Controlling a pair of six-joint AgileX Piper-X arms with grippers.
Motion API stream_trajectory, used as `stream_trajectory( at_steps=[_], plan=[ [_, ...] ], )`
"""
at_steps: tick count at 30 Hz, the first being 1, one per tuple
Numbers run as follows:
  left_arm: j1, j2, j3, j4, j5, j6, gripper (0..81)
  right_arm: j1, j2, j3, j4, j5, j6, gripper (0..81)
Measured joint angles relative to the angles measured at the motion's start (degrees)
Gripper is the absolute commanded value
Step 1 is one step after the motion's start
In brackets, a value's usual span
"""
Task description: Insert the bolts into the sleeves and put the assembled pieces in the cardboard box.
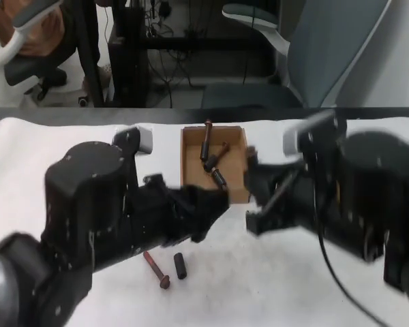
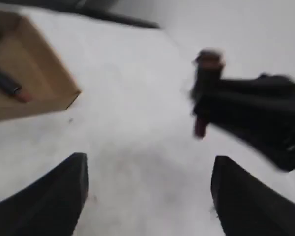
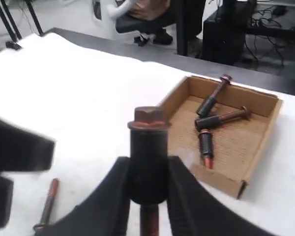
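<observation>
White-covered bench (image 1: 27, 177): cardboard box (image 1: 191, 170), loose bolt (image 1: 156, 270), sleeve (image 1: 180, 265) beside it.

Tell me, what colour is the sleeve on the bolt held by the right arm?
The sleeve is black, over a reddish-brown bolt; clearest in the right wrist view.

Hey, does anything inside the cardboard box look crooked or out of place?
One assembled piece leans on the far wall of the cardboard box, its head poking over the rim instead of lying flat. Nothing looks spilled or damaged.
</observation>
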Motion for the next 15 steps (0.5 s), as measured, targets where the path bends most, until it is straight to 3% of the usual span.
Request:
stream_trajectory(
  at_steps=[4, 8, 15],
  plan=[
    [0.86, 0.89, -5.99, 19.47, -5.68, 1.83, 62.0, -3.21, 2.98, -9.24, 10.62, 0.55, -3.90, 0.4],
    [0.82, 4.39, -12.44, 28.80, -10.10, 2.55, 62.0, -5.19, 8.28, -17.79, 17.46, 0.55, -7.51, 0.4],
    [0.82, 12.75, -23.29, 41.73, -11.82, 2.55, 59.8, -7.98, 20.21, -32.51, 25.80, 0.55, -9.23, 0.4]
  ],
)
